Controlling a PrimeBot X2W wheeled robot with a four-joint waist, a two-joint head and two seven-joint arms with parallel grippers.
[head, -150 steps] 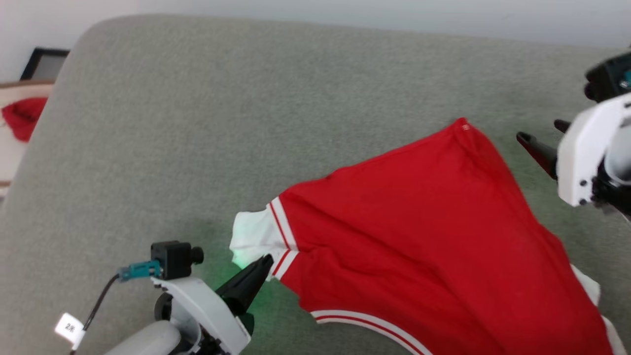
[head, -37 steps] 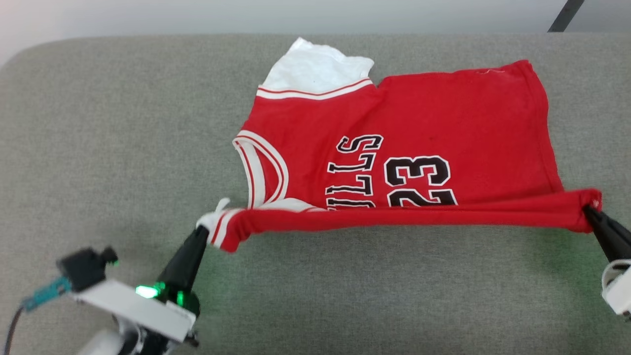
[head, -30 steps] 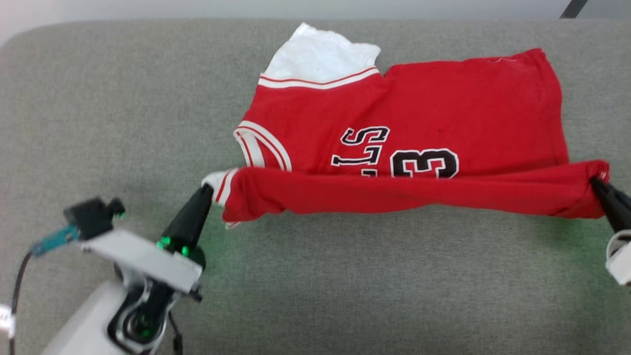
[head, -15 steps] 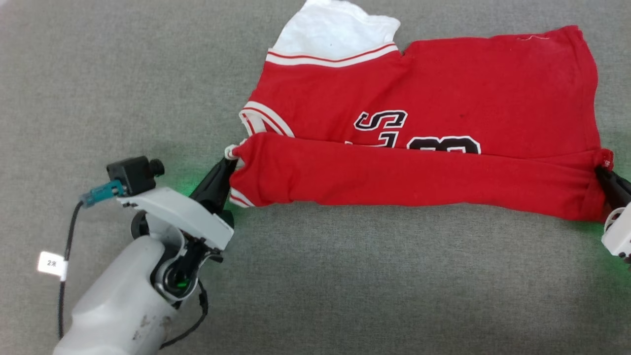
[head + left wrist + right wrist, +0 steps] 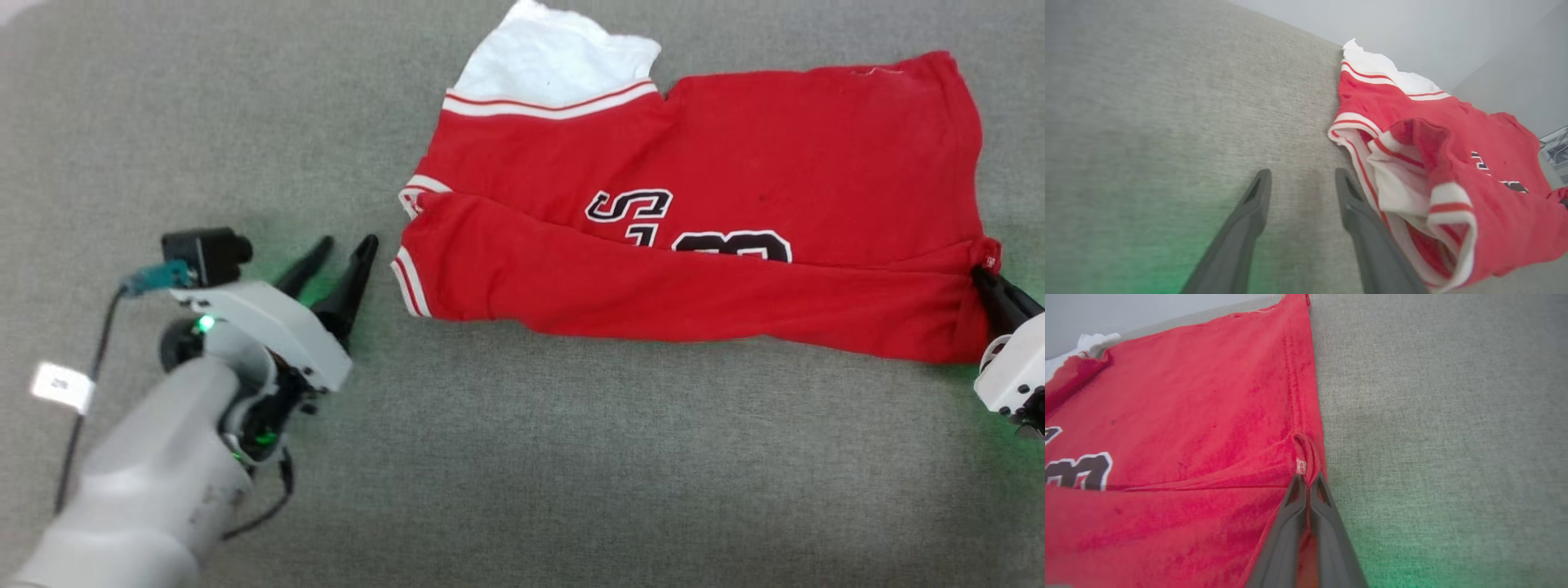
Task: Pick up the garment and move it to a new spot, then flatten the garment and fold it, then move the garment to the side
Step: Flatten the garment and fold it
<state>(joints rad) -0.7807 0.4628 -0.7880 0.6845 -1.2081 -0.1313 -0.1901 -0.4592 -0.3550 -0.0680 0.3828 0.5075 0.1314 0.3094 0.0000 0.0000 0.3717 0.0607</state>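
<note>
A desk (image 5: 522,490) covered in grey woven fabric spreads across the head view, tinged green in patches. Behind its far edge stands a plain pale wall (image 5: 1412,32).

Red garment (image 5: 735,269) lying on a grey fabric surface (image 5: 571,457), its near edge folded up over the chest so that the fold covers the lower part of the black lettering (image 5: 629,208). A white sleeve (image 5: 555,61) sticks out on the far side. Left gripper (image 5: 349,241), fingers spread, sits just beside the striped end of the fold, apart from the cloth. Right gripper (image 5: 984,282), far right, is pinched on the garment's red corner. Green light tints the surface near both.
</note>
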